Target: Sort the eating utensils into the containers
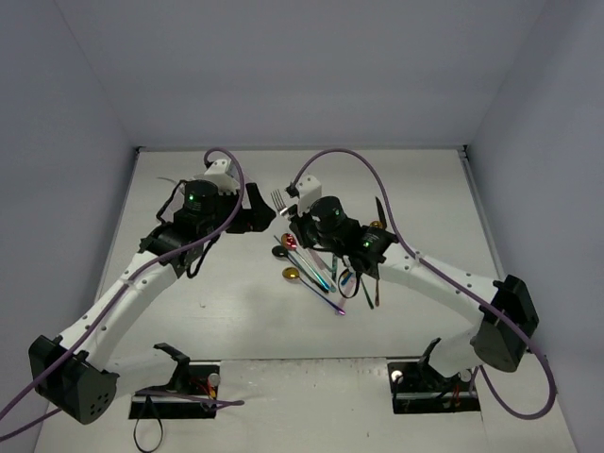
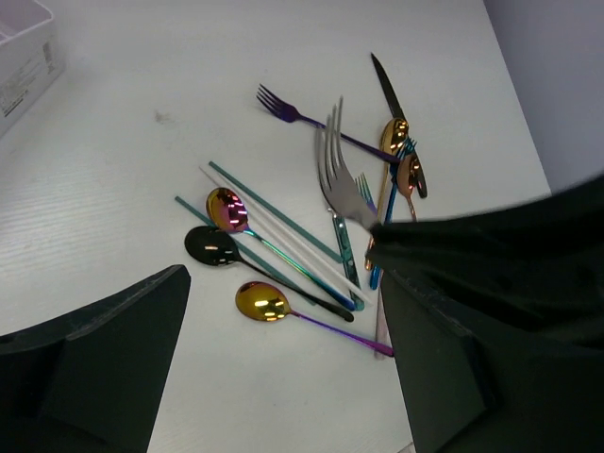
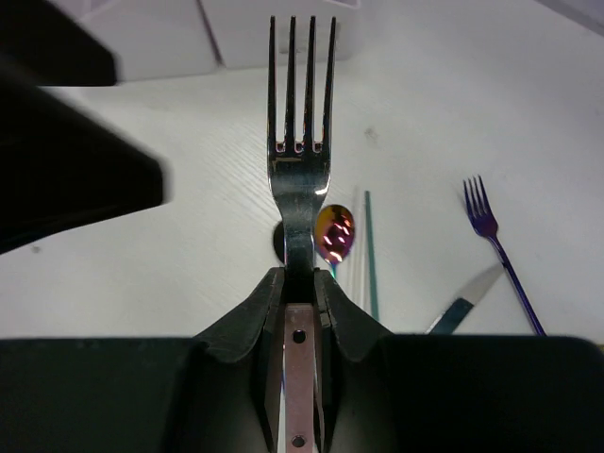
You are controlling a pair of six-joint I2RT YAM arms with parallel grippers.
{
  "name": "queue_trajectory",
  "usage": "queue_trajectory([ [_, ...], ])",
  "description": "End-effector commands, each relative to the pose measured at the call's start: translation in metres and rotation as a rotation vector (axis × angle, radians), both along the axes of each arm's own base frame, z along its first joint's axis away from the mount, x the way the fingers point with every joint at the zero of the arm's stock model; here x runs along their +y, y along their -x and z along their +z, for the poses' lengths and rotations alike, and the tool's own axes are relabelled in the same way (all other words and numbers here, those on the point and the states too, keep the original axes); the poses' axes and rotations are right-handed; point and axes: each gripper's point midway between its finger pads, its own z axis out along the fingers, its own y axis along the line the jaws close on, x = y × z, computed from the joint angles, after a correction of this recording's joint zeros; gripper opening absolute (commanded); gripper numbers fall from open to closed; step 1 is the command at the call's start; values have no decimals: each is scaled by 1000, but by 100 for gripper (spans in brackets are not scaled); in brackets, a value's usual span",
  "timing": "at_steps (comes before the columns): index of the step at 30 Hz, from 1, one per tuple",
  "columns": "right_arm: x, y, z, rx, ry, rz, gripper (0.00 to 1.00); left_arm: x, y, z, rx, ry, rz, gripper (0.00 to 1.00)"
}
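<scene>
Top view overhead, far; 2 wrist views close, sharing utensil pile (image 2: pixel 226 209).

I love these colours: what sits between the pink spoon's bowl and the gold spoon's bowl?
The black spoon lies between the pink spoon and the gold spoon, clearest in the left wrist view.
</scene>
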Motion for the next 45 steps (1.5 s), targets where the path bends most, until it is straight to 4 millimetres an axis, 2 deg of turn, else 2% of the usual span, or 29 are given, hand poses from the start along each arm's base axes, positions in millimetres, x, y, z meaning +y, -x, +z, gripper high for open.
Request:
queue_trajectory([
  [1, 26, 22, 40, -43, -147, 92, 0, -13, -23, 62, -186, 113, 35, 79],
  [5, 37, 37, 53, -55, -192, 135, 0, -19, -23, 68, -217, 101, 24, 70],
  [8, 41, 41, 60, -59, -217, 150, 0, -26, -22, 64, -212, 96, 12, 61],
  [9, 42, 41, 63, -64, -226, 152, 0, -28, -23, 58, -201, 88, 12, 53],
  [10, 42, 42, 63, -62, -229, 152, 0, -27, -23, 57, -202, 85, 18, 53],
  [14, 43, 41, 69, -73, -241, 154, 0, -36, -22, 46, -192, 80, 4, 25],
  [18, 42, 40, 70, -82, -241, 144, 0, -34, -21, 47, -199, 68, 9, 4],
  [19, 42, 39, 70, -83, -241, 143, 0, -32, -22, 47, -202, 61, 13, 1],
  [22, 42, 38, 71, -88, -241, 140, 1, -28, -22, 50, -222, 34, 21, 0],
  [23, 42, 37, 72, -91, -239, 137, 4, -26, -23, 52, -232, 25, 25, 0],
  [24, 41, 36, 72, -95, -237, 134, 13, -23, -24, 54, -245, 9, 34, 0],
  [26, 39, 34, 74, -104, -235, 121, 41, -15, -25, 60, -278, -33, 44, 0],
  [28, 33, 29, 73, -114, -225, 89, 58, 0, -33, 67, -316, -95, 96, 0],
  [30, 23, 22, 72, -128, -212, 32, 70, 16, -42, 71, -334, -156, 154, 0],
  [33, 2, 11, 69, -139, -202, -41, 82, 45, -60, 78, -354, -216, 226, 0],
  [39, -61, -9, 57, -126, -195, -197, 88, 141, -108, 115, -421, -341, 435, 0],
  [42, -90, -10, 53, -138, -177, -279, 88, 178, -131, 123, -432, -457, 498, 0],
  [45, -113, -10, 40, -141, -147, -365, 89, 212, -144, 129, -426, -518, 578, 0],
])
